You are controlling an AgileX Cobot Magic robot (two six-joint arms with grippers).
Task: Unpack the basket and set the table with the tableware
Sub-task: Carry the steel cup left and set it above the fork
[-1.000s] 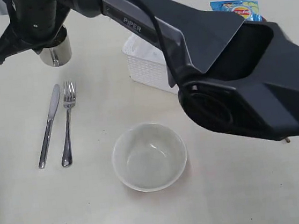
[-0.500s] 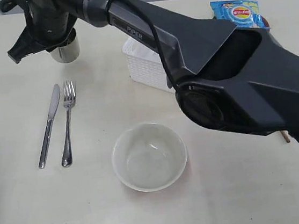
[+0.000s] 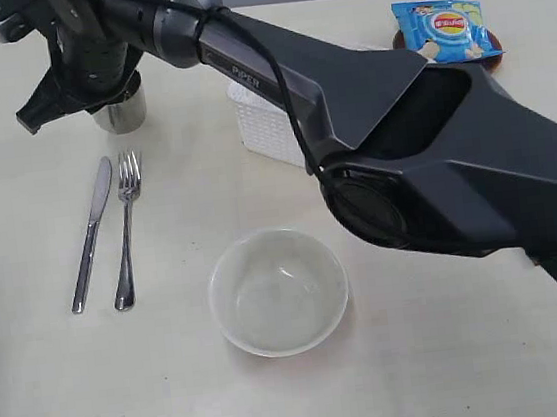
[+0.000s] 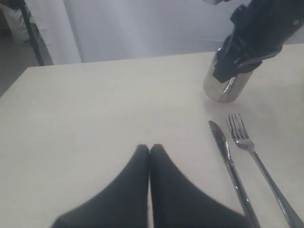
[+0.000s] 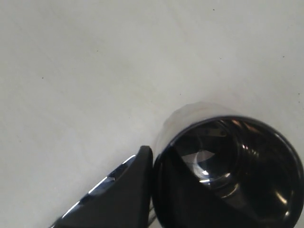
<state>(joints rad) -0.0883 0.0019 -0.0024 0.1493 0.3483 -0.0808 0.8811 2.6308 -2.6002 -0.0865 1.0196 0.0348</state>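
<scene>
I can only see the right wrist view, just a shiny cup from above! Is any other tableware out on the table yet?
Observer: Yes, a knife and a fork lie side by side near the cup.
Operator: Cool! Is there a bowl too?
Observer: A pale bowl sits empty, apart from those two.
Operator: Where's the basket?
Observer: The white basket is partly hidden behind the right arm.
</scene>
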